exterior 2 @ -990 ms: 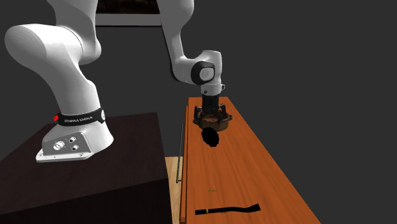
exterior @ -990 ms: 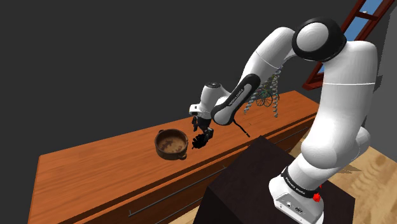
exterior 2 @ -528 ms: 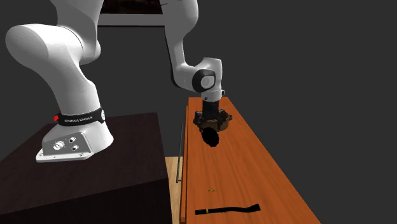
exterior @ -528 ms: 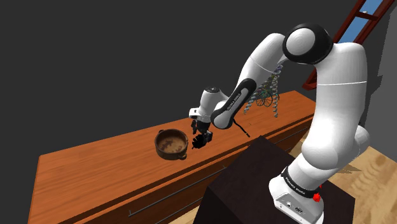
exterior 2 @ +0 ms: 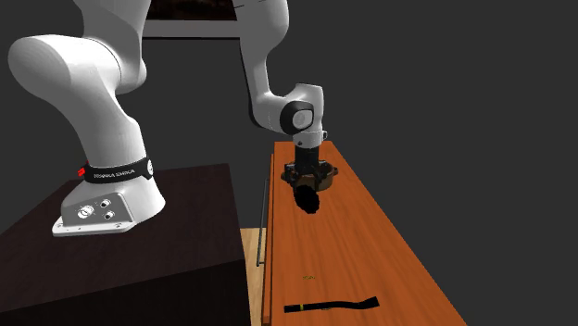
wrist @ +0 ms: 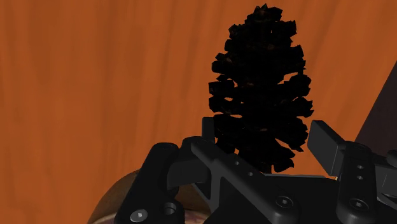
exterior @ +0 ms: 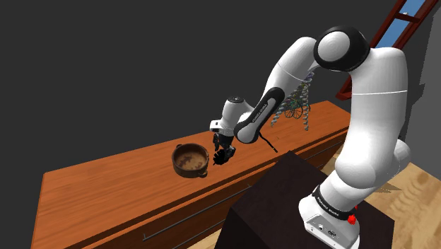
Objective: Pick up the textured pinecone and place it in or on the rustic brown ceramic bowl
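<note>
- Item 1: all-black two-finger gripper (exterior: pixel 222 151) (exterior 2: pixel 307 181) (wrist: pixel 267 137). I read it as open around the pinecone, not yet closed on it, pointing down at the counter.
- Item 2: dark, scaly, cone-shaped pinecone (exterior: pixel 220 158) (exterior 2: pixel 307 198) (wrist: pixel 261 89). It rests on the wood, just beside the bowl's rim on the shoulder view's right.
- Item 3: round brown ceramic bowl with small side handles (exterior: pixel 190 160) (exterior 2: pixel 331 173) (wrist: pixel 114 202). It stands upright on the counter and has not moved.
- Item 4: long orange-brown wooden counter (exterior: pixel 106 191) (exterior 2: pixel 370 259).
- Item 5: thin black strip (exterior 2: pixel 333 305), lying at the counter's near end in the second exterior view.
- Change over the last second: the arm's upper joint has swung toward the shoulder view's left, and the empty gripper has moved down toward the pinecone.
</note>
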`<move>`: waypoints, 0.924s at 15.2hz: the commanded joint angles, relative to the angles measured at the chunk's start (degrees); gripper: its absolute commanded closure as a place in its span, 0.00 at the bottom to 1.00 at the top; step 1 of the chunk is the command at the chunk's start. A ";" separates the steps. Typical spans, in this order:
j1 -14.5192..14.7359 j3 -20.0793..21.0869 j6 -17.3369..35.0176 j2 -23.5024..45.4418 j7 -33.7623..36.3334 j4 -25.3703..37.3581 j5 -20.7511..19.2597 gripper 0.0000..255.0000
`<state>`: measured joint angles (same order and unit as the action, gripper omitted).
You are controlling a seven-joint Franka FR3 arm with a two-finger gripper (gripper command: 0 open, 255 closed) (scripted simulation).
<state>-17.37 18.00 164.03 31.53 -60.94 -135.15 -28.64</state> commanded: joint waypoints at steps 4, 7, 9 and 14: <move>-0.06 -0.04 0.03 0.07 -0.04 -0.02 0.00 1.00; 0.00 -0.06 0.04 0.11 0.02 0.01 -0.02 1.00; -1.17 1.35 -1.06 -1.52 -0.78 -0.66 1.00 1.00; -4.16 5.03 -3.88 -5.59 -3.06 -2.11 4.02 1.00</move>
<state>-20.82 22.21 160.75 26.89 -63.45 -136.88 -25.31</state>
